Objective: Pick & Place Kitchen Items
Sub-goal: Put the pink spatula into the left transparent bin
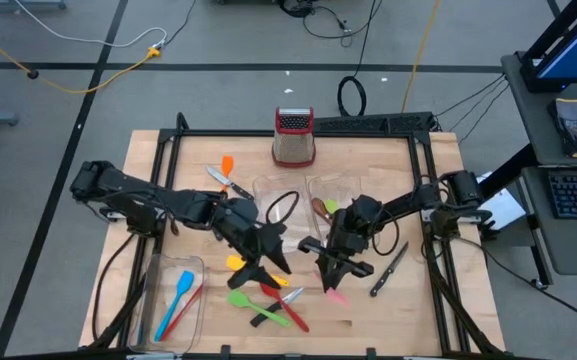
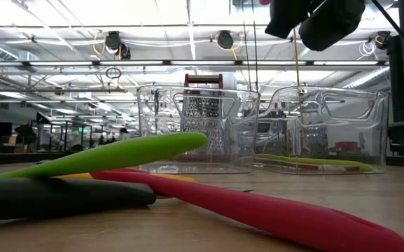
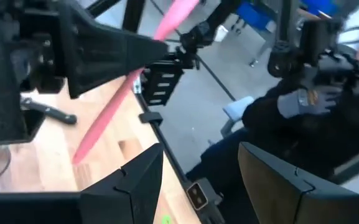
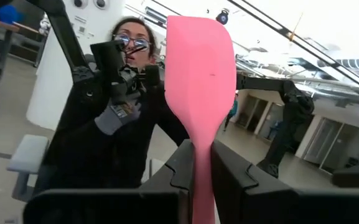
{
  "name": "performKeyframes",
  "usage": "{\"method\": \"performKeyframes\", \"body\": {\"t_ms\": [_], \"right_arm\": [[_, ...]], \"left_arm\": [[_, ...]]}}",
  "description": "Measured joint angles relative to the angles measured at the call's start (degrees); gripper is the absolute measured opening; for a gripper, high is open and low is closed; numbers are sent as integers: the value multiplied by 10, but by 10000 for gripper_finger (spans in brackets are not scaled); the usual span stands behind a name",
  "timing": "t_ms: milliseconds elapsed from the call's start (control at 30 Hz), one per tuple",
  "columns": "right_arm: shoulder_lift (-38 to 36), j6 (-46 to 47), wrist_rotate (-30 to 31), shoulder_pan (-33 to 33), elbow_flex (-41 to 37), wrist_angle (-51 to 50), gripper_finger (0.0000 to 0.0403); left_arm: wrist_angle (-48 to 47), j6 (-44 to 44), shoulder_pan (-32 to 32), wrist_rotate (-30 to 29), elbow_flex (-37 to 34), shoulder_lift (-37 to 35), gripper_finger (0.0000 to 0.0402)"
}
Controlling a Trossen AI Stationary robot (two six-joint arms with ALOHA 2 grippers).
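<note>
My right gripper is shut on a pink spatula over the table's near middle. The spatula also shows in the left wrist view, and a bit of it shows below the fingers in the high view. My left gripper is open and empty, just left of the right one, above a yellow utensil. Its own fingers stand wide apart in the left wrist view. Green, red and black utensils lie flat on the table near the front edge. My right gripper pinches the pink spatula's handle between its two fingers. The blade sticks out past the fingertips. The handle's free end slants down on the other side. The spatula is tilted and lifted off the table.
A clear tray at the near left holds a blue spatula and a red utensil. Two clear trays stand mid-table, with the grater behind them. An orange spatula and knives lie loose. A person stands in front of the table.
</note>
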Motion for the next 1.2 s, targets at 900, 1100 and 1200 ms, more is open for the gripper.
{"method": "performKeyframes", "body": {"t_ms": [900,1100,1200], "right_arm": [[0,80,120,-9,70,-271,22],[0,80,154,-2,70,-265,22],[0,80,169,-1,70,-261,22]], "left_arm": [[-20,255,-141,-318,0,-36,214],[4,276,-143,-327,0,-30,214],[19,270,-134,-327,0,-15,214]]}}
